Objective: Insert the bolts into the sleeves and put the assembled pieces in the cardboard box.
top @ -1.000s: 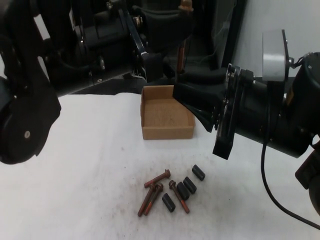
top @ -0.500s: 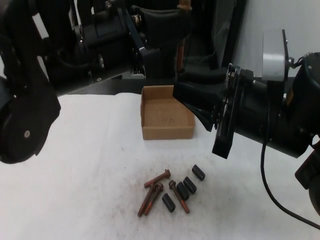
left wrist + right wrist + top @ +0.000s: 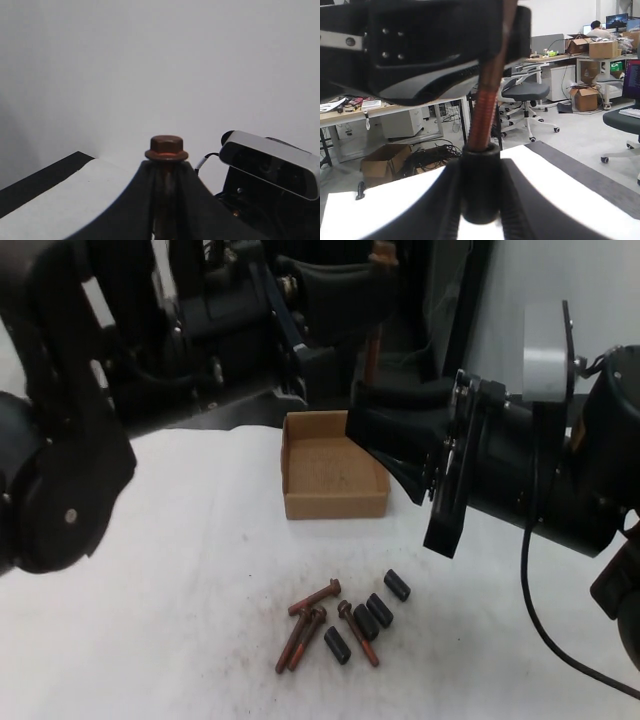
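The high view looks forward and down from behind the arms over the bench (image 3: 180,570), with the cardboard box (image 3: 335,505) at mid-distance. The left wrist view faces a pale wall, close to the head of the bolt (image 3: 166,150). The right wrist view, equally close behind the sleeve (image 3: 480,185), faces the office room; both share that bolt

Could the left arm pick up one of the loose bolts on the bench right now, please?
Probably not yet: the left tool is shut on a bolt set into the sleeve in the right tool. The loose bolts lie uncovered, so nothing else blocks them.
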Controlling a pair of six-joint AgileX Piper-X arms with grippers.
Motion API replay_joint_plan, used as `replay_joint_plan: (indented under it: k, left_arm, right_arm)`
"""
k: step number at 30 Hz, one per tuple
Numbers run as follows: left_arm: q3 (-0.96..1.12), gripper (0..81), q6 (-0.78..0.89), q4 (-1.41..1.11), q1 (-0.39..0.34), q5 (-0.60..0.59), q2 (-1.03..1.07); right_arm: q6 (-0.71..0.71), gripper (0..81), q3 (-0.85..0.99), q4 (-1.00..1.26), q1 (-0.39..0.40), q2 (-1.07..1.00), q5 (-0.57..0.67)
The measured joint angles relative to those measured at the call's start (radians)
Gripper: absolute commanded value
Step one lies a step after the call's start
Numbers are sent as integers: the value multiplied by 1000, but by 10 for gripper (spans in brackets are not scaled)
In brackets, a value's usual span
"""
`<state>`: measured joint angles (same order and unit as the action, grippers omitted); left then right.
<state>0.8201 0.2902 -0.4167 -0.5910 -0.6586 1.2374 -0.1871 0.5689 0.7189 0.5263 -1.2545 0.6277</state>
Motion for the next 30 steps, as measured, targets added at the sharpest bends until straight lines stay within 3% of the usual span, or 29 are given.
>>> replay_joint_plan:
  k: [30]
  left_arm:
    - [0, 3, 16, -170, 29, 4, 12]
  right_arm:
    - [2, 8, 0, 0, 0, 0, -3]
